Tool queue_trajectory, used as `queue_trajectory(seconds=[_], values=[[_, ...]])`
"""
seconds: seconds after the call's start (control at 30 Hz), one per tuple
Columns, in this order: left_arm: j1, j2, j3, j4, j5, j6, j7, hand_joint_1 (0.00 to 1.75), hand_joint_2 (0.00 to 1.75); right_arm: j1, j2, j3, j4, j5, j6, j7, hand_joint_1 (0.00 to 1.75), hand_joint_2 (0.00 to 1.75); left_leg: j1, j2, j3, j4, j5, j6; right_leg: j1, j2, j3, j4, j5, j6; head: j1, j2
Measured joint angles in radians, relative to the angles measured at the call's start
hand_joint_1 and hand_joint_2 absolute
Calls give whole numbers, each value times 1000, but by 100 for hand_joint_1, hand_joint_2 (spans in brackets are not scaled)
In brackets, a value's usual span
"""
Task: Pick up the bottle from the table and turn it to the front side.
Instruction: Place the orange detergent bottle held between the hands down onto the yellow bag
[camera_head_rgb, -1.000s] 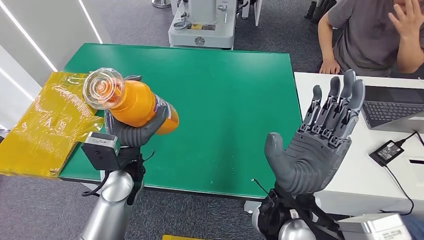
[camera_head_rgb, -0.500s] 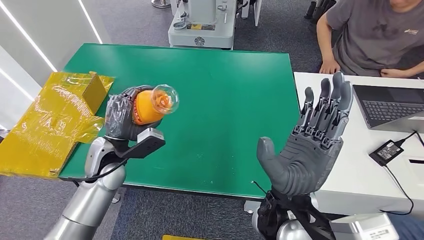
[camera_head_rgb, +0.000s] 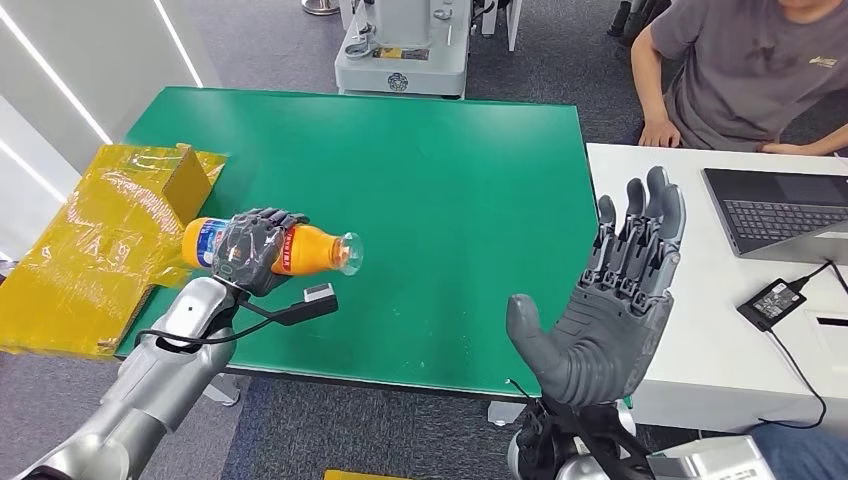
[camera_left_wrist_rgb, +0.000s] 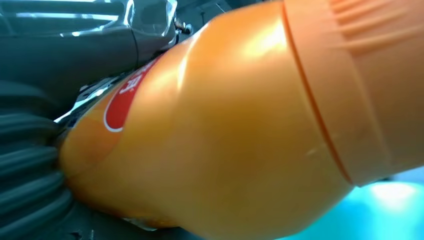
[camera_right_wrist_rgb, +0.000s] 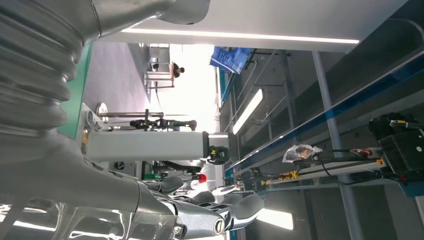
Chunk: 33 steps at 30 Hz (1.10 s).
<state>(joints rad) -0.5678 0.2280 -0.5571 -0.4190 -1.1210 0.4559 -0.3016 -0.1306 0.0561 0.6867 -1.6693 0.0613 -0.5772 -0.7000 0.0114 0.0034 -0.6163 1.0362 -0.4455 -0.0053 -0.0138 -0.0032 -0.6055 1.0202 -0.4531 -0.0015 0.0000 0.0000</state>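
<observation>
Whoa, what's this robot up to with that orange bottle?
It is meant to pick the bottle up and turn it to its front. The left hand grips an orange drink bottle around its middle, holding it on its side above the green table. The right hand is raised with its palm open, holding nothing. A person sits at the white desk alongside.

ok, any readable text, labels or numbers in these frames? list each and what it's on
None legible.
Orange plastic bottle, held by the left hand: the red and blue label is too blurred; the left wrist view shows part of a white mark on a red patch.
Grey shirt of the seated person: small logo, too small.
</observation>
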Motion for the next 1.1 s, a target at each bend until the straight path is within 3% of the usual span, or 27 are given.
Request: queue_trajectory(seconds=[0.43, 0.87, 0.9, 1.0, 1.03, 1.1], values=[[-7, 71, -88, 108, -158, -16, 98, 175, 175, 16, -2, 0, -17, 16, -2, 0, 0, 175, 0, 0, 0, 0, 0, 0, 0, 0, 0, 0, 0, 0, 0, 0], [-8, 116, -91, 133, -169, -14, 203, 175, 175, 16, -3, 0, -17, 28, 3, 0, 0, 175, 0, 0, 0, 0, 0, 0, 0, 0, -1, 0, 0, 0, 0, 0], [-8, 119, -91, 134, -174, -13, 212, 163, 175, 15, -3, 0, -17, 27, 3, 0, 0, 175, 0, 0, 0, 0, 0, 0, 0, 0, -1, 0, 0, 0, 0, 0], [-8, 126, -91, 136, -192, -10, 240, 32, 175, 14, -3, 0, -16, 24, 9, 0, 0, 175, 0, 0, 0, 0, 0, 0, 0, 0, 0, 0, 0, 0, 0, 0], [-8, 127, -91, 137, -198, -12, 250, 0, 175, 14, -3, 0, -16, 23, 11, 0, 0, 175, 0, 0, 0, 0, 0, 0, 0, 0, 0, 0, 0, 0, 0, 0], [-9, 127, -91, 140, -216, -21, 282, 0, 175, 12, -3, 1, -15, 23, 13, 0, 0, 175, 0, 0, 0, 0, 0, 0, 0, 0, 0, 0, 0, 0, 0, 0]])
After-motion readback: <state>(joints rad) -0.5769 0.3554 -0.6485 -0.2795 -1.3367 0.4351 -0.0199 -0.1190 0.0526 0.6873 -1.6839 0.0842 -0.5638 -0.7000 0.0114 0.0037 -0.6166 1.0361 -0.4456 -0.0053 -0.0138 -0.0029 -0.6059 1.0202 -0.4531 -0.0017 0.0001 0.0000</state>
